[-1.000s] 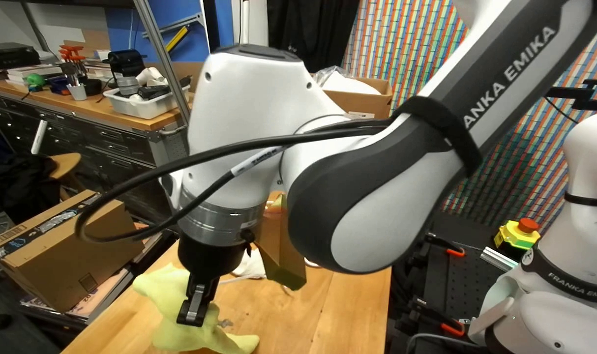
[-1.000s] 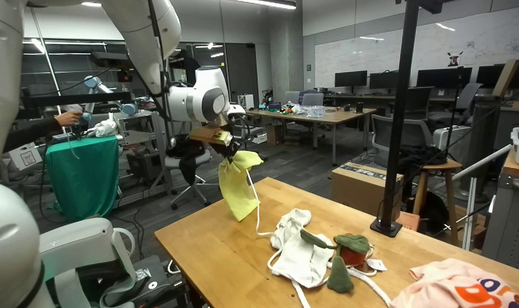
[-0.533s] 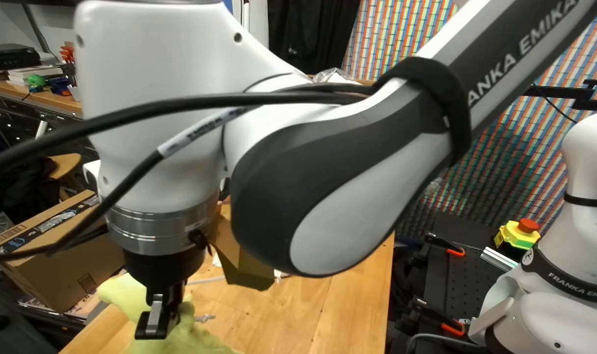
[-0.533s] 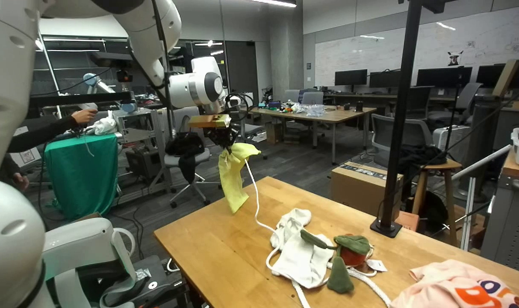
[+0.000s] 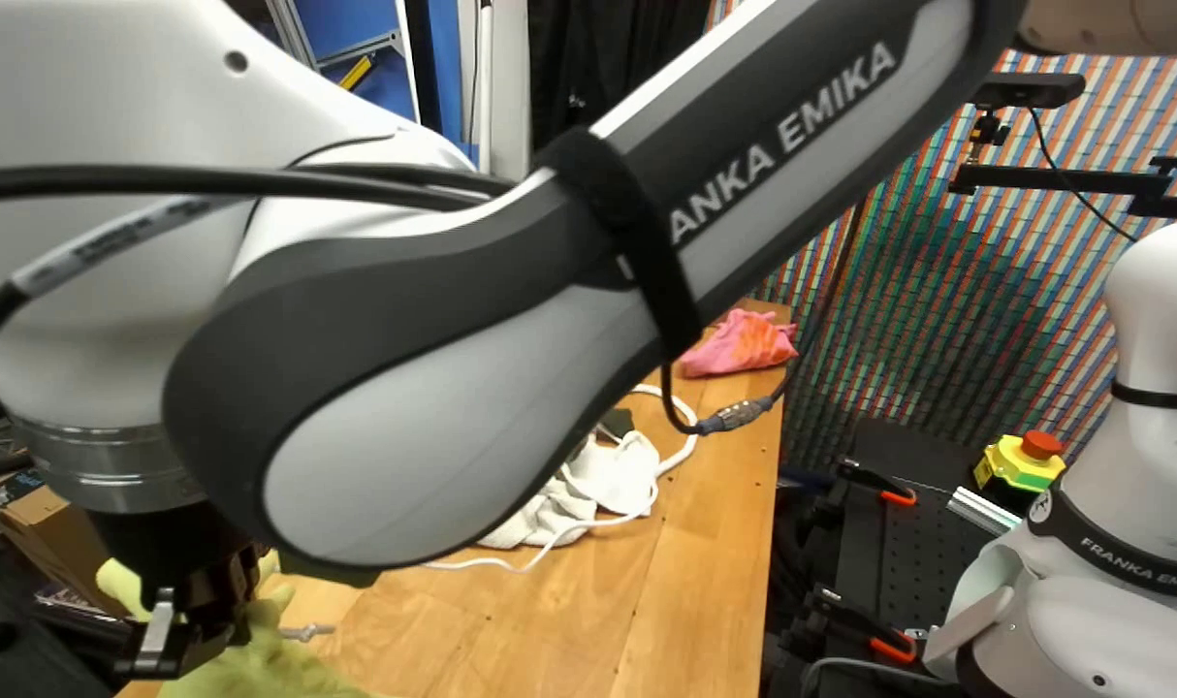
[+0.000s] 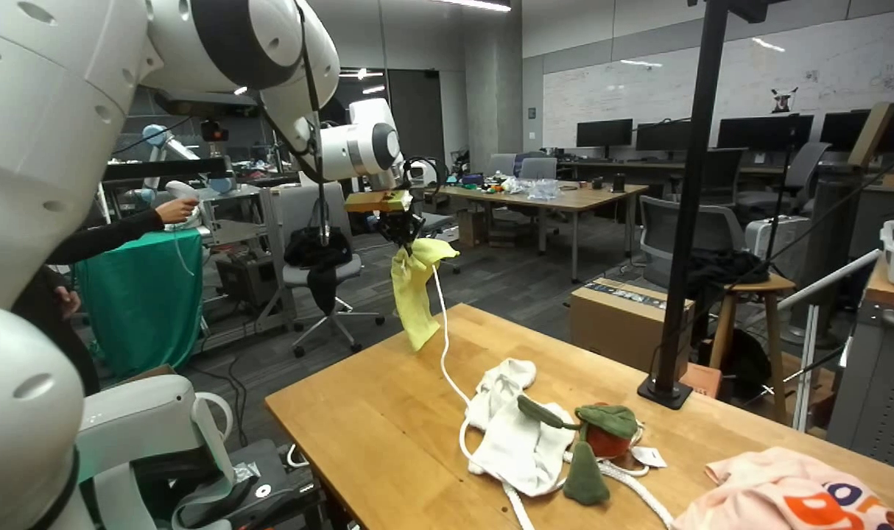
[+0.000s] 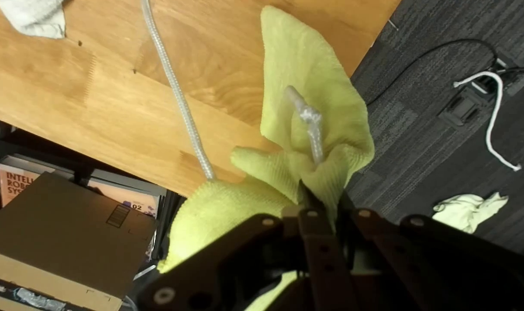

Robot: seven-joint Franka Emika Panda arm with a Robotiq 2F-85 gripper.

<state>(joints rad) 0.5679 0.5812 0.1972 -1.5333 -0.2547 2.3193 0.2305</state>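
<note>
My gripper (image 7: 324,198) is shut on a yellow cloth (image 7: 314,86), pinching a gathered fold between its fingertips. The gripper (image 6: 409,250) holds the cloth (image 6: 414,294) above the table's far corner in an exterior view, and its lower part hangs down. In an exterior view the gripper (image 5: 176,650) and the cloth (image 5: 259,669) are at the lower left, partly cut off. A white cord (image 7: 175,86) comes out of the cloth and runs to a crumpled white cloth (image 6: 524,449) on the table. A knotted cord end (image 7: 309,114) pokes out of the fold.
A green-and-red plush piece (image 6: 607,442) lies by the white cloth. A pink printed cloth (image 6: 786,486) lies at the table's near end. A black post (image 6: 683,258) stands at the table edge, with a cardboard box (image 6: 624,324) beyond. Another arm (image 5: 1102,620) stands beside the table.
My gripper has risen with the yellow cloth and shifted leftward in an exterior view. The cord is drawn up straighter. The white cloth stays in place. A person's arm in the background moved.
</note>
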